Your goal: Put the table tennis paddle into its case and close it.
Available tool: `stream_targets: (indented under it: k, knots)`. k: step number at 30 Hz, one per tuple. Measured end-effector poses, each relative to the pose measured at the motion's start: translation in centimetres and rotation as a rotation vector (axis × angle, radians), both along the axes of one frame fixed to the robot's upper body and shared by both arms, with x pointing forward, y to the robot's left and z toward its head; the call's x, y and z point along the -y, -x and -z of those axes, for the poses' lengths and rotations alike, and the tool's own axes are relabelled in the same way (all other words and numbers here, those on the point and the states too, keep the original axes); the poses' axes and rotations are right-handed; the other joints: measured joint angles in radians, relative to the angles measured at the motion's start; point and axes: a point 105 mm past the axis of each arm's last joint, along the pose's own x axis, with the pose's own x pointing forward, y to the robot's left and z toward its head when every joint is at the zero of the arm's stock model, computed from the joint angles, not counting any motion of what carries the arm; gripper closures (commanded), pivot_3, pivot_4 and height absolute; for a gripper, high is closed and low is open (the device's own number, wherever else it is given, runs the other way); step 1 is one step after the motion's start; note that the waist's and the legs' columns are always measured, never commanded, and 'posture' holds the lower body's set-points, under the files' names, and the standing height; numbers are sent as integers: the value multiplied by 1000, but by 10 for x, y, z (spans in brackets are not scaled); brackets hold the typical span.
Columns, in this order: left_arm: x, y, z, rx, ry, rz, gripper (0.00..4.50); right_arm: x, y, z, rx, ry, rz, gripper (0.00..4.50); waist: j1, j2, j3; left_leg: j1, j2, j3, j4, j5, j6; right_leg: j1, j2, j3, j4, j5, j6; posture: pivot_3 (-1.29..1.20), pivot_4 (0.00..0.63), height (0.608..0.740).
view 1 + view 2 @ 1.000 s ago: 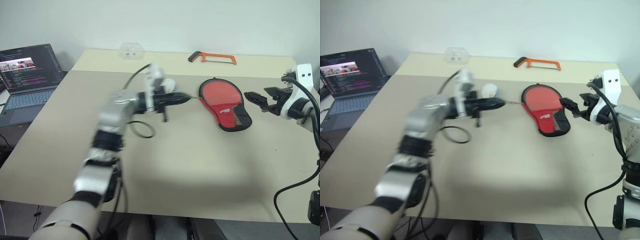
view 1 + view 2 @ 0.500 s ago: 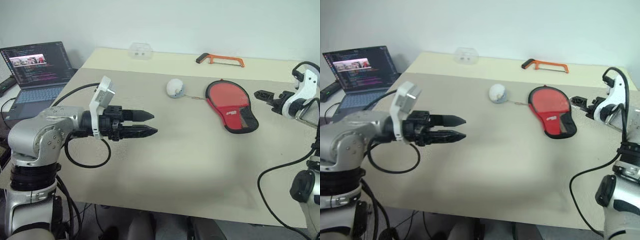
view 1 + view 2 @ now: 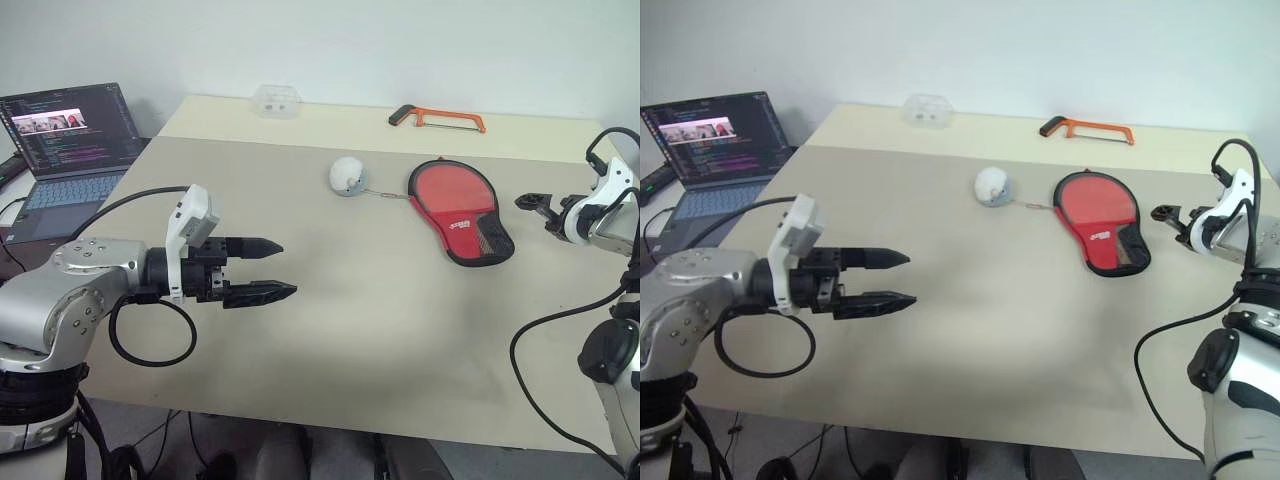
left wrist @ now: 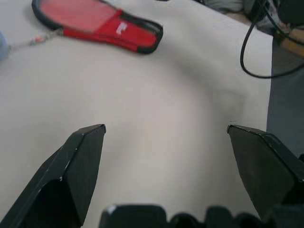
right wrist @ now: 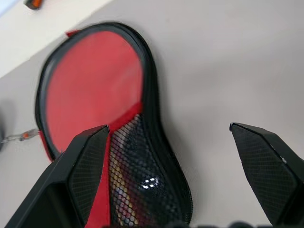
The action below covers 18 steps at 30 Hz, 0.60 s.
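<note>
The case [image 3: 458, 205] lies flat on the beige table [image 3: 380, 310], red side up, with its black mesh pocket [image 5: 142, 175] toward the near end. The table tennis paddle is hidden. My left gripper [image 3: 288, 267] hovers open over the table's left half, pointing right, far from the case [image 4: 95, 21], with nothing between its fingers. My right gripper [image 3: 530, 203] hangs open just right of the case, a small gap away, pointing at the case's red face [image 5: 95, 90] and mesh end.
A white round object [image 3: 347, 175] sits left of the case, joined to it by a short chain. An orange hacksaw [image 3: 437, 119] and a clear plastic box [image 3: 276, 100] lie at the far edge. An open laptop [image 3: 65, 140] stands beyond the table's left side.
My left gripper has pulled back from beside the case toward the near left and opened. My right gripper has drifted right, away from the case. The camera shifted too.
</note>
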Motion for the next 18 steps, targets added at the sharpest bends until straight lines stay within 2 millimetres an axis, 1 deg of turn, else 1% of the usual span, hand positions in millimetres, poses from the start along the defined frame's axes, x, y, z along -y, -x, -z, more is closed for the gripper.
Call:
stream_targets:
  k: [8,18]
  knots:
    - [2,5,2,11,-12,14,27,-10,2,22,-73,-136,19,0,0,0,0,0,0,0,0,0,0,0,0,0,0,0,0,0,150,740]
    - [2,4,2,12,-24,11,27,-35,11,41,-119,-213,-27,0,0,0,0,0,0,0,-1,0,0,0,0,0,0,0,0,0,150,740]
